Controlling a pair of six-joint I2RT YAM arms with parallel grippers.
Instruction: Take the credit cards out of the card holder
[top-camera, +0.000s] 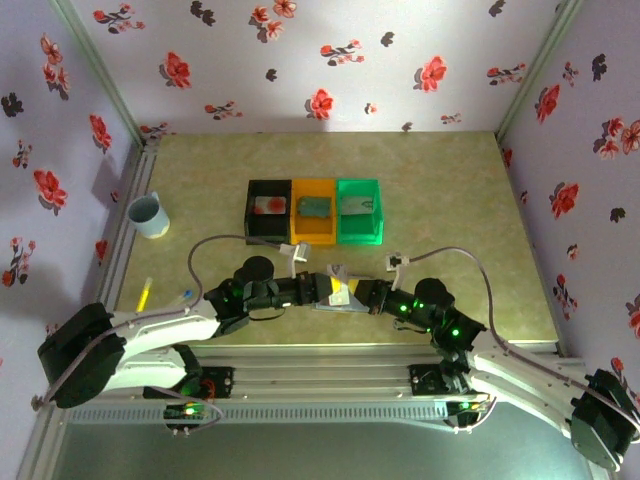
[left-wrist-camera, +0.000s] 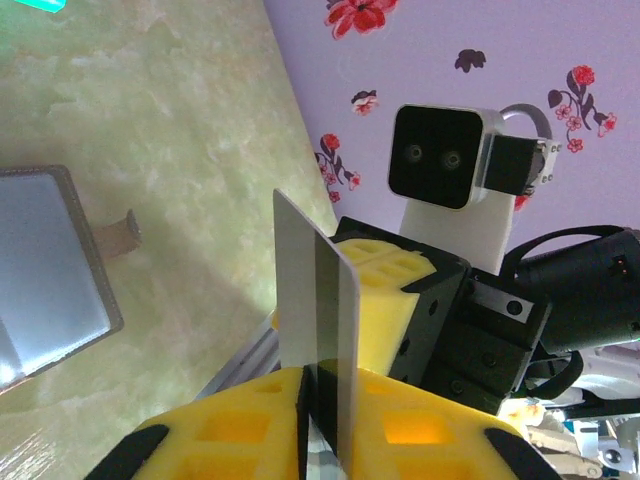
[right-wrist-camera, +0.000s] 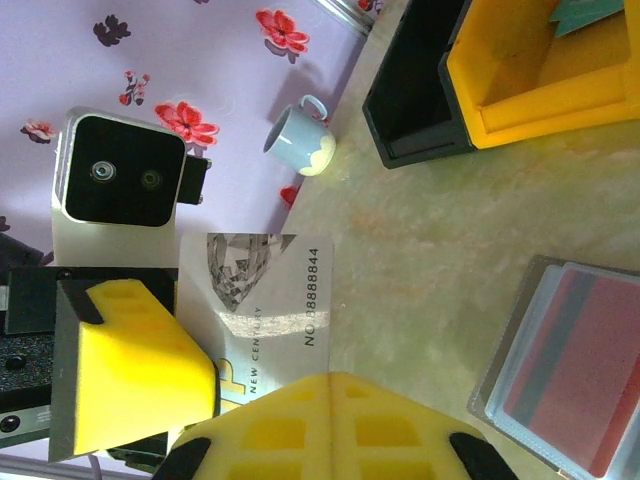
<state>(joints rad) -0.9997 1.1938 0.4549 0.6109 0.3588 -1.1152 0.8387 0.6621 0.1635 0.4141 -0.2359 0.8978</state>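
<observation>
Three credit cards were already out. Toward 12 o'clock on the worktop, the black bin held a white card with a red mark, the orange bin a grey-green card, and the green bin a silvery-grey card. At 6 o'clock from the bins, a fourth card stood off the worktop, pinched from one side only. The left end effector was still closing around one edge and the right end effector was clamped tight on the other, apparently a handover. At 3 o'clock in the right wrist view, the card holder lay open with a reddish card in its sleeve. The job looked past halfway: the fourth card needed setting down, and at least that reddish one needed extracting.
</observation>
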